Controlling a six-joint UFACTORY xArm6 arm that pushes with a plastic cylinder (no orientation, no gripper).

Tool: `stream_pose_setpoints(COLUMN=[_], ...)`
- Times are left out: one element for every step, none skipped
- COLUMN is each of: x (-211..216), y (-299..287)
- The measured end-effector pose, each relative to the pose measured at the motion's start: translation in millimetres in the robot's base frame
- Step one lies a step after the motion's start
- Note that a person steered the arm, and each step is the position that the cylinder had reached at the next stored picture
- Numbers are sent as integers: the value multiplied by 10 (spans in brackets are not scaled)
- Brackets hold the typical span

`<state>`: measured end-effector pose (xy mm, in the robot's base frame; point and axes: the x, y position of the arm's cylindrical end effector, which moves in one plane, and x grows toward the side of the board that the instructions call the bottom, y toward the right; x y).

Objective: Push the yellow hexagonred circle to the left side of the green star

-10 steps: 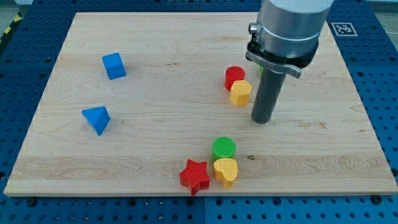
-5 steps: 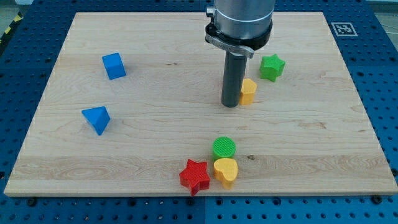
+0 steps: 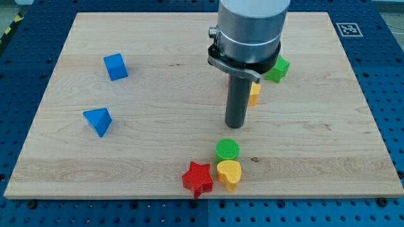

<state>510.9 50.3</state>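
Note:
My tip [image 3: 235,125] rests on the board just below the yellow hexagon [image 3: 254,93], which shows only as a sliver to the right of the rod. The red circle is hidden behind the rod, apart from a thin red edge at the rod's left. The green star [image 3: 278,69] sits to the upper right of the hexagon, partly covered by the arm's grey body.
A blue cube [image 3: 115,66] and a blue triangular block [image 3: 98,120] lie at the view's left. A green circle [image 3: 227,150], a yellow heart [image 3: 230,173] and a red star [image 3: 197,178] cluster near the bottom edge of the wooden board [image 3: 158,38].
The rod swung left across the red circle and yellow hexagon, then moved down the view. The hexagon now sits a little further right, close to the green star.

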Motion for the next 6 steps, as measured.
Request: stream_pose_setpoints(x=[95, 79, 73, 73, 25, -284], y=[0, 192, 477, 735, 765, 765])
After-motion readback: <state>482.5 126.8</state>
